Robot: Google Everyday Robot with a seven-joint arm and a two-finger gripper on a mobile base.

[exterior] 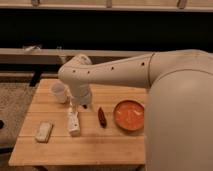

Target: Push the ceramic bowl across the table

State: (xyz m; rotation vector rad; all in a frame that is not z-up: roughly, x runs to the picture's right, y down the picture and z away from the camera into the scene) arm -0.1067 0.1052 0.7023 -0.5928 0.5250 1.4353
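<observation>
The ceramic bowl (pixel 129 115) is wide, shallow and orange-red, and sits on the right part of the light wooden table (pixel 100 145). My white arm reaches in from the right and bends down over the table's middle-left. The gripper (pixel 75 107) hangs below the arm's wrist, left of the bowl and well apart from it, well above the table, near a small white object lying on it. The arm hides most of the gripper.
A small white cup (pixel 59 92) stands at the back left. A dark red oblong item (pixel 102 117) lies just left of the bowl. A pale flat packet (pixel 44 132) lies at the front left. A long grey bench (pixel 35 53) runs behind the table.
</observation>
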